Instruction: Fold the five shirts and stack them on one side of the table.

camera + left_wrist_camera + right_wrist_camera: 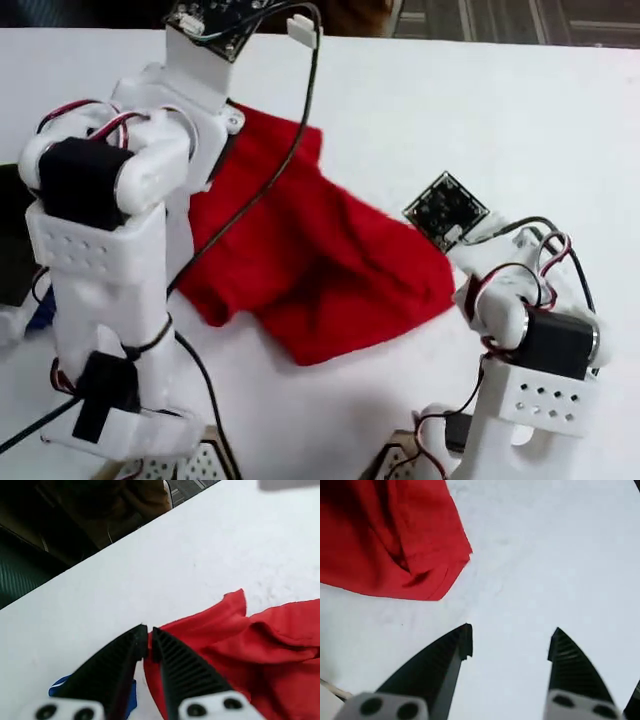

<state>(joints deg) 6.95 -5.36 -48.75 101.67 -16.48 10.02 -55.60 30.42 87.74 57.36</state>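
Note:
A red shirt [310,250] lies crumpled in the middle of the white table [500,110]. My left gripper [149,630] is at the shirt's far edge, shut on the rim of the red cloth [235,645], which runs up to its fingertips. In the high view that arm's white body covers this edge. My right gripper [510,632] hangs open over bare table, close to a hemmed corner of the shirt [420,555] but apart from it, with nothing between its fingers.
A blue cloth [60,685] lies beside the left gripper, and a bit of blue [40,312] shows behind the left arm. A dark item [10,230] sits at the left table edge. The right half of the table is bare white.

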